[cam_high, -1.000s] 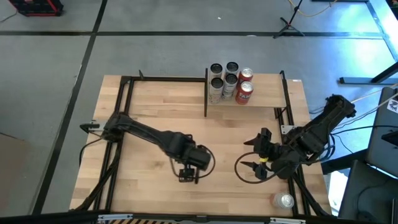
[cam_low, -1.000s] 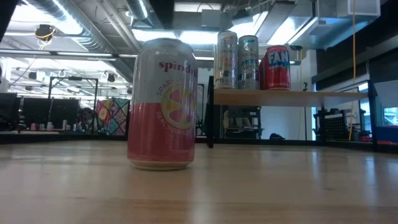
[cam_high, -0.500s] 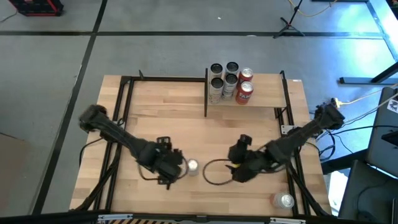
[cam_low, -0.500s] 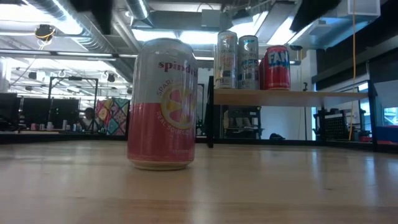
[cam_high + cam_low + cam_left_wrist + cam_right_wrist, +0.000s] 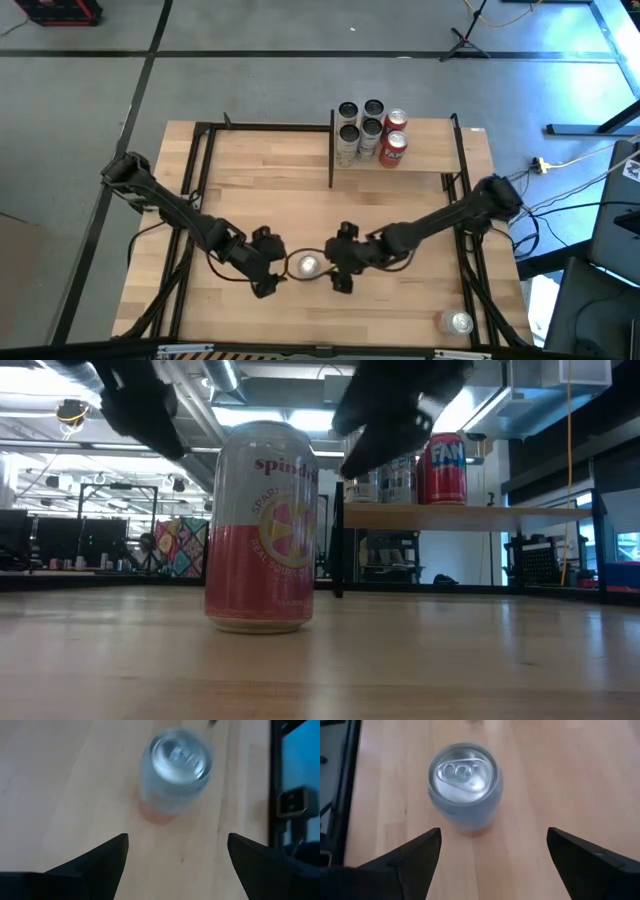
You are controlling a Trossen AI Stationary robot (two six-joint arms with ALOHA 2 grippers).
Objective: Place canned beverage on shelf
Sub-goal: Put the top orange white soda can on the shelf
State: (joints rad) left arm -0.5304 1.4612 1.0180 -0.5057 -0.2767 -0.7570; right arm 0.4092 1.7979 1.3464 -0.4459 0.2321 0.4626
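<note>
From table level the two dark arms are cropped by the top edge, but their grippers show there. The pink-and-silver upright soda can [image 5: 172, 770] looks smeared in the left wrist view, label unreadable. A silver can [image 5: 456, 322] at the table's near right corner is too small to identify.

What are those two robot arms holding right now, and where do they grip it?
Nothing is held. The left gripper and right gripper hover with open jaws either side of the pink can, which stands untouched on the table.

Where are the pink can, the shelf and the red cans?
Pink can [image 5: 262, 530], low view, middle of its label.
Shelf [image 5: 470, 516], low view, front edge of the board.
Red cans [image 5: 392, 147], high view, side of the nearer one.
</note>
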